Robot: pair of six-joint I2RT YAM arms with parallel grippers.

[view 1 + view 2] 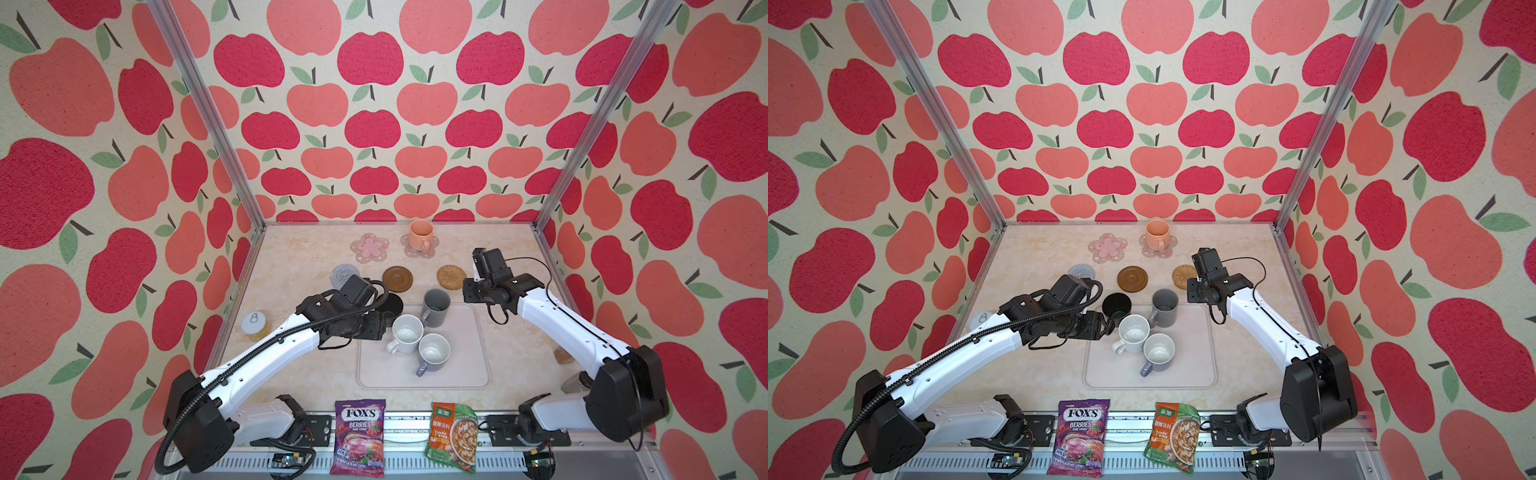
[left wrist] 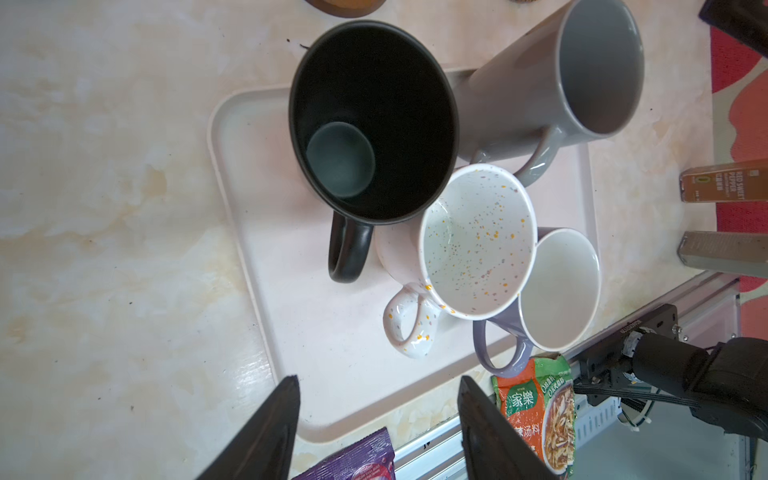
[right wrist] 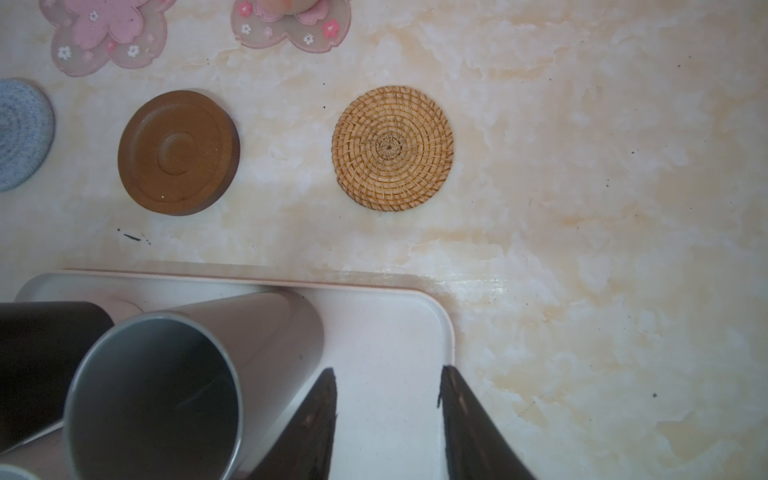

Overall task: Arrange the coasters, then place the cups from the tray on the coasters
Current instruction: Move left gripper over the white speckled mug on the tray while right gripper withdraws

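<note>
Grey coaster [image 1: 340, 272] & black mug [image 1: 395, 307] part-hidden behind L arm [image 1: 266, 345]

Tray [image 1: 461, 370]: counter [image 1: 291, 266] centre-front, four cups [image 1: 434, 353] clustered on its back-left part.
Coasters [image 1: 397, 277]: two rows behind tray.
Fifth cup [image 1: 420, 234]: on back-right coaster [image 1: 406, 242].

Black mug [image 2: 374, 120], speckled white mug [image 2: 478, 241], tan rattan coaster [image 3: 392, 148], apple-patterned walls [image 1: 374, 129].
</note>
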